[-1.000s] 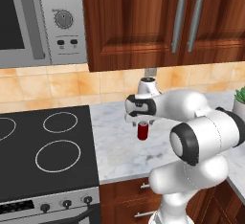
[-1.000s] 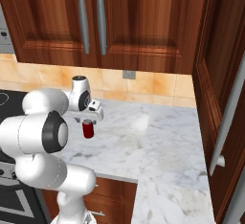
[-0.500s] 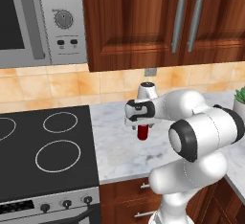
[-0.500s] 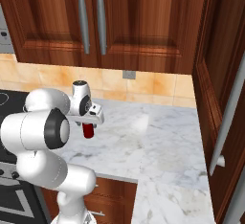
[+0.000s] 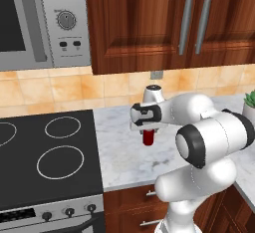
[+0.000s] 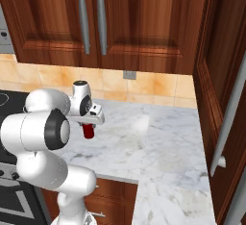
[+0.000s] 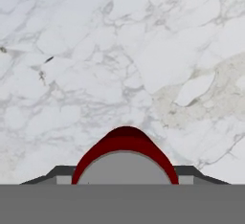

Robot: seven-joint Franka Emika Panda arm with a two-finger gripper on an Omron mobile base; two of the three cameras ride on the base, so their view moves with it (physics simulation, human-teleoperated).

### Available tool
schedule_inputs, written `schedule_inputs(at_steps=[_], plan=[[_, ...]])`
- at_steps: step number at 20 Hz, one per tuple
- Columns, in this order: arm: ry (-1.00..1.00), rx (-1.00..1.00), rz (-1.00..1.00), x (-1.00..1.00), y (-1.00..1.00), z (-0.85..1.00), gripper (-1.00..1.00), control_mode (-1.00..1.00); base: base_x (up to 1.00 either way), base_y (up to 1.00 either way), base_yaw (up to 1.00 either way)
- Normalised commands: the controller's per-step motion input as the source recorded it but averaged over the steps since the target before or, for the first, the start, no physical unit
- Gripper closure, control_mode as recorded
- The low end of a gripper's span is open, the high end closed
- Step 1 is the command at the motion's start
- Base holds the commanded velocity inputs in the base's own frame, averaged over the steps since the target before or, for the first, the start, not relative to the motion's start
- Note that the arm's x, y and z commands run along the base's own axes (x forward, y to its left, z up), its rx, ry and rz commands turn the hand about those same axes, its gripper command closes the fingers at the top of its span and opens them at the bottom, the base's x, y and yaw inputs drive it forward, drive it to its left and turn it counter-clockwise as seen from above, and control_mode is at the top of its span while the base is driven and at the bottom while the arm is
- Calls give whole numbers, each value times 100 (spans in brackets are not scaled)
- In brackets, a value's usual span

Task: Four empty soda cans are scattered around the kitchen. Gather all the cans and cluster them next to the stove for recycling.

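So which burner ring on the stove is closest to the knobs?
The front ring, just behind the knobs; the other two lie farther back, toward the wall.

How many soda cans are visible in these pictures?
1. The soda can stands upright on the marble counter, right of the stove, directly under the pincer. More cans may be outside the views.

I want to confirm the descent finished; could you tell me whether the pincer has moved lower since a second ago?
Yes. The pincer sits slightly lower toward the marble counter, around the soda can.
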Motion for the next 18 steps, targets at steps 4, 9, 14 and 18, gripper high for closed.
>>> schedule_inputs(at_steps=[4,9,14,18], plan=[[-1,0,-2,-25,-13,0,100,-100,0,0,0],[-6,0,-3,-95,-24,17,100,-100,0,0,0],[-1,0,-1,-93,-25,41,100,-100,0,0,0],[1,0,0,-38,-33,88,100,-100,0,0,0]])
